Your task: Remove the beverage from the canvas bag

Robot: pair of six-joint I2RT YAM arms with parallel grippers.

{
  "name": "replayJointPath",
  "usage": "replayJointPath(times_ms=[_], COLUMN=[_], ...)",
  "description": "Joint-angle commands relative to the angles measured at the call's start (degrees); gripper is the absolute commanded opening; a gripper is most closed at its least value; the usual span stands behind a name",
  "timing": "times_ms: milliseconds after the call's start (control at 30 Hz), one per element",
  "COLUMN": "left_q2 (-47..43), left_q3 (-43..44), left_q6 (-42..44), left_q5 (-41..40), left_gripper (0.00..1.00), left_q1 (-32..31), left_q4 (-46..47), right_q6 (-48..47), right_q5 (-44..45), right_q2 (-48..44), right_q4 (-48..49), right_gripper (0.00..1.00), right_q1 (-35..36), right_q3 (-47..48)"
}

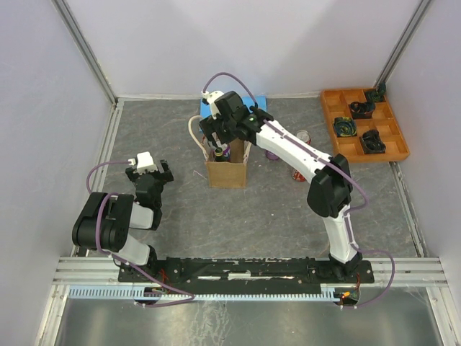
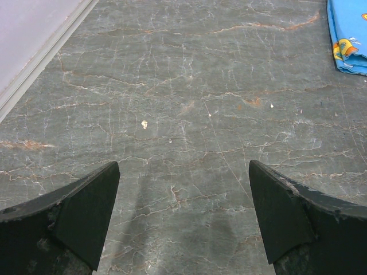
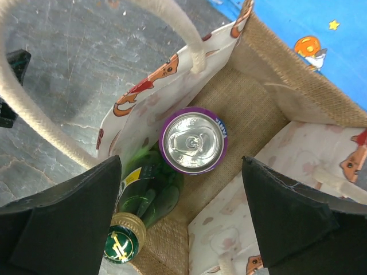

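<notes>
Sitting in canvas bag (image 3: 252,97) — purple can (image 3: 193,140), green bottle (image 3: 146,197)

The right gripper (image 3: 180,169) hangs over the open canvas bag (image 3: 275,63), fingers (image 3: 69,217) spread wide. Inside, a purple can (image 3: 193,140) stands silver top up. A green bottle (image 3: 150,197) with a gold cap (image 3: 121,240) leans just left of it. A cream rope handle (image 3: 34,114) arcs above the grey surface (image 3: 86,51).
</notes>
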Motion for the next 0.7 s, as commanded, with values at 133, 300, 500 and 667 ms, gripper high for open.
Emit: replayJointPath(times_ms=[133,300,500,667], left_q2=[-0.1,-0.08,-0.1,-0.03], left_q3=[1.21,1.21,1.22,1.21], left_q6=[2.06,2.05,2.04,2.08], left_q5=[-1.21,-1.21,-1.18,-1.28], left_gripper=[0.99,0.99,0.99,0.99], left_q1=[-0.09,-0.1,-0.13,-0.08], left_q4=[2.67,2.68,2.63,2.67], right_q6=[1.18,1.3,1.87,1.85], right_q5=[0.27,2.64,6.13,6.68], right_q2=[3.6,7.17,9.52,10.2], right_q4=[-0.33,-1.6,-2.61,-3.37], right_gripper=[0.98,0.98,0.97,0.94], right_q1=[0.44,0.47,0.38,0.31], right_q3=[1.76,3.96,5.23,5.77])
